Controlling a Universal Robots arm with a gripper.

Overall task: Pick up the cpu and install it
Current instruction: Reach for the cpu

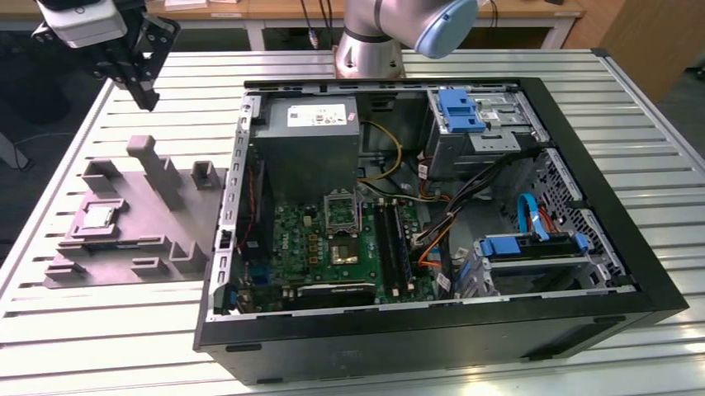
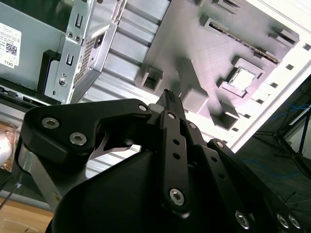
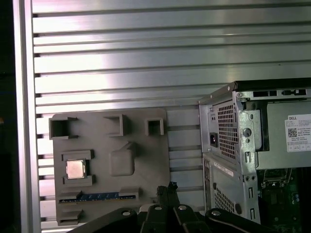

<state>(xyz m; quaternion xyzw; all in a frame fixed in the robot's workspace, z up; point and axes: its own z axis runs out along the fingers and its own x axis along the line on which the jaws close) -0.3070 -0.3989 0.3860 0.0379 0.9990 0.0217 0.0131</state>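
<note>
The black gripper (image 2: 168,97) looms in the foreground, its tips pressed together on nothing; beyond it a grey fixture (image 2: 194,39) lies on the slatted worktop (image 2: 124,63); the cpu (image 2: 241,79) sits in a square recess of it; a computer case (image 2: 80,43) stands beside.

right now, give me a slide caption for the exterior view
gripper hangs near the grey tray that holds the cpu, beside the open computer case

Base column of the arm (image 1: 372,45) stands upright at rear, blue joint cap (image 1: 444,25) on top. The gripper (image 1: 148,101) hangs high at the exterior view's left, pointing down, slightly tilted. Black fingers (image 2: 171,121) meet at the tips, nothing between.
</note>
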